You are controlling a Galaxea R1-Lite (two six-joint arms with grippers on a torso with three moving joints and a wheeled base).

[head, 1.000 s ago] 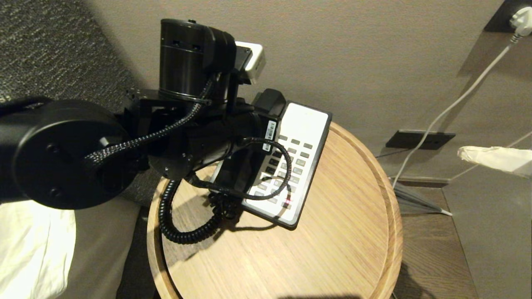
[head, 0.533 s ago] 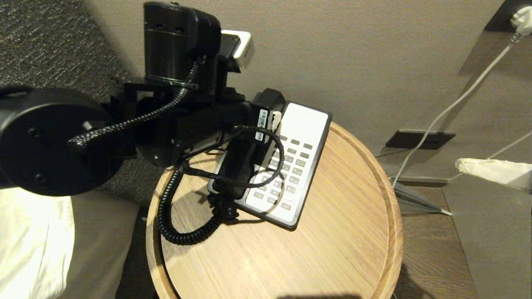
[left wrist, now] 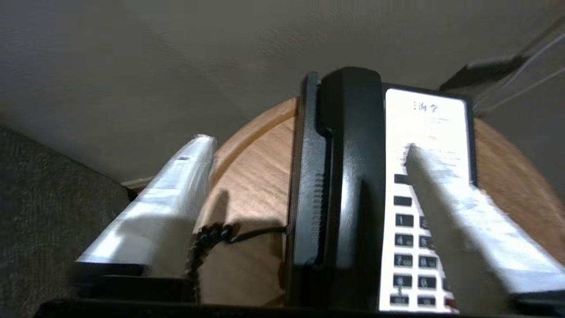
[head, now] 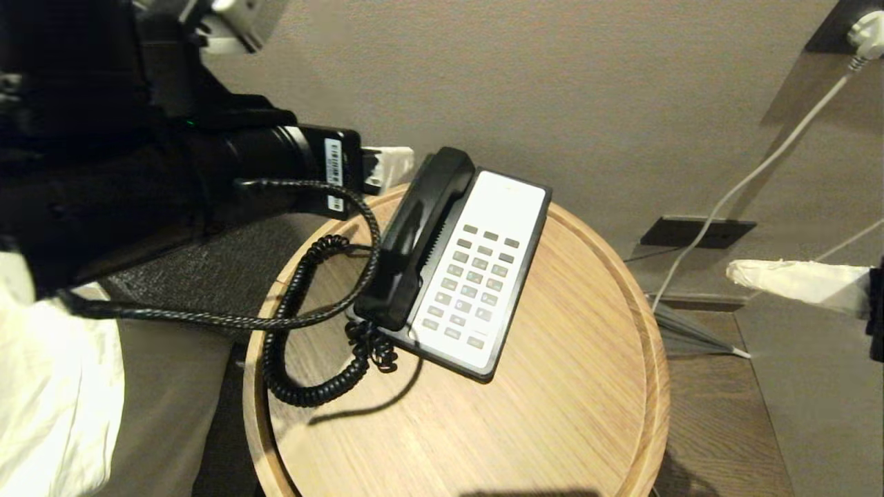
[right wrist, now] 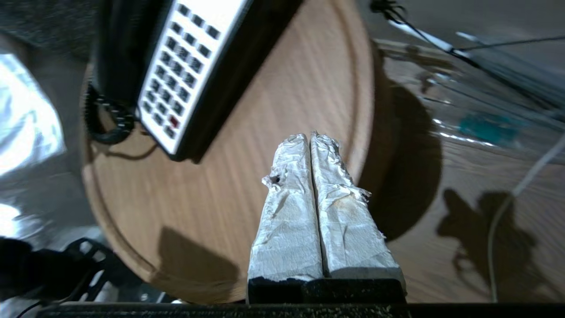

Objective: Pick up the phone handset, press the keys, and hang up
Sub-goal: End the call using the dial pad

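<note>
Round wooden table lay bare toward its near rim; the phone handset sat cradled. My left gripper gaped wide, my right gripper pressed closed.

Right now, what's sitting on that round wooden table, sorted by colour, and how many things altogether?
Black: 2, the handset and its curly cord.
Black and white: 1, the phone base with keys.
Total: 3, all on the table.
</note>
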